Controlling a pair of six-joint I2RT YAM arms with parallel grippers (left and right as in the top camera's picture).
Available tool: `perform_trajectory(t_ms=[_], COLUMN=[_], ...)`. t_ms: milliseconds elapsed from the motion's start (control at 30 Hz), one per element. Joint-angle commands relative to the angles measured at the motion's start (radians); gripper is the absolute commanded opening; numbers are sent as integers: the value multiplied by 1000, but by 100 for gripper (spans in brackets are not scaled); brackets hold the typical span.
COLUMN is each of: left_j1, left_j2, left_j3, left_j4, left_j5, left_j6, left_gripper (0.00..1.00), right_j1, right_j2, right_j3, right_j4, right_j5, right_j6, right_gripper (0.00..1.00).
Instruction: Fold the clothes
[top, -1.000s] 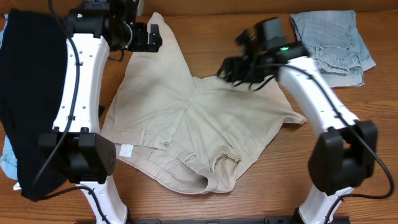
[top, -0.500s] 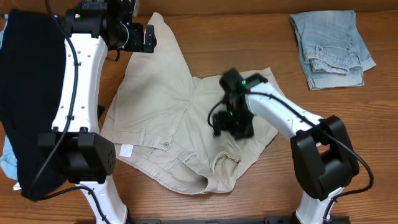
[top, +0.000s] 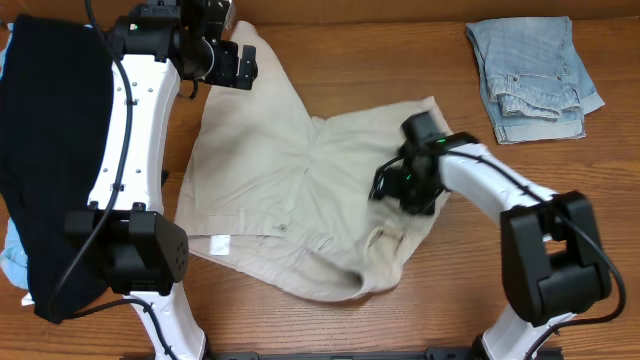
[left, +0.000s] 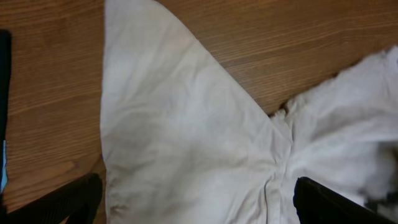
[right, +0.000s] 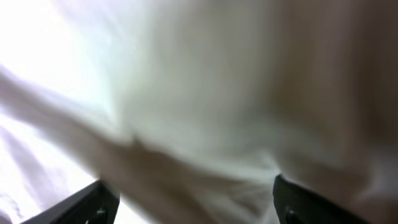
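The beige khaki shorts (top: 270, 190) lie spread in the middle of the table, with the waistband and white label (top: 222, 243) toward the front. My left gripper (top: 240, 65) hovers open over the far left leg; the left wrist view shows the pale cloth (left: 186, 124) below its spread fingers (left: 199, 208). My right gripper (top: 400, 188) is low on the shorts' right leg, fingers wide apart (right: 189, 202), with blurred cloth (right: 205, 93) close between them. The black garment (top: 50, 150) lies at the left. The light-blue denim shorts (top: 530, 70) lie folded at the back right.
A bit of light-blue cloth (top: 10, 262) peeks from under the black garment at the front left. Bare wooden table (top: 360, 50) shows between the beige shorts and the denim, and along the front right.
My right arm swung from the back down onto the shorts' right leg. That leg's outer corner is drawn in and the shorts have slid slightly right. My left arm has barely moved.
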Motion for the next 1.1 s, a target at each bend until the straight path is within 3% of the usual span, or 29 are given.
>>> perform_trajectory(t_ms=[0, 233, 333, 467, 600, 700, 867, 1067], left_j1=[-9, -29, -44, -62, -63, -61, -61, -61], left_j2=[23, 75, 104, 132, 138, 138, 138, 138], left_j3=[-10, -10, -11, -11, -11, -11, -11, -11], left_j4=[6, 7, 11, 22, 56, 89, 112, 119], left_j5=[-8, -8, -8, -9, -10, -10, -12, -13], left_j6=[23, 24, 45, 58, 79, 98, 105, 105], left_gripper=[100, 100, 100, 100, 100, 100, 100, 100], right_j1=[-86, -119, -119, -119, -112, -84, 0, 86], right_j2=[74, 77, 77, 70, 45, 29, 33, 33], right_j3=[-32, -25, 16, 169, 370, 441, 394, 167], right_j4=[171, 496, 522, 327, -10, -192, -405, -360], right_j5=[196, 144, 109, 18, -115, -151, -120, -44], right_j6=[-118, -178, -200, -203, -202, -202, -201, -76], right_gripper=[83, 83, 83, 87, 98, 100, 100, 98])
